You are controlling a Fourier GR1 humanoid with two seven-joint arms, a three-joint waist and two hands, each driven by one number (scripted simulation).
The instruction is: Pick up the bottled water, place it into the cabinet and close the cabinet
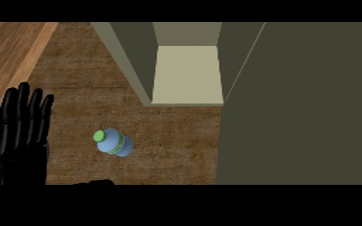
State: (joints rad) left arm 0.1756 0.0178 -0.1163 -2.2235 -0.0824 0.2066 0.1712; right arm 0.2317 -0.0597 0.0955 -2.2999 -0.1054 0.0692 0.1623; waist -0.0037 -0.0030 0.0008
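The bottled water [114, 143] stands on the brown counter [84, 76]; it has a pale blue body, a green cap and a green band. My left hand [25, 139] shows at the view's left edge, open with its fingers straight up, a little left of the bottle and not touching it. A small black bit at the lower edge below the bottle looks like part of that hand. The cabinet [187, 74] is behind the bottle, open, with a pale bare floor inside. Its door [290, 105] is swung out and fills the right side. My right hand does not show.
The cabinet's olive side wall [130, 62] slants down towards the bottle's far side. A lighter wooden strip [21, 48] runs along the far left of the counter. Bare counter lies between the bottle and the cabinet's front edge [185, 104].
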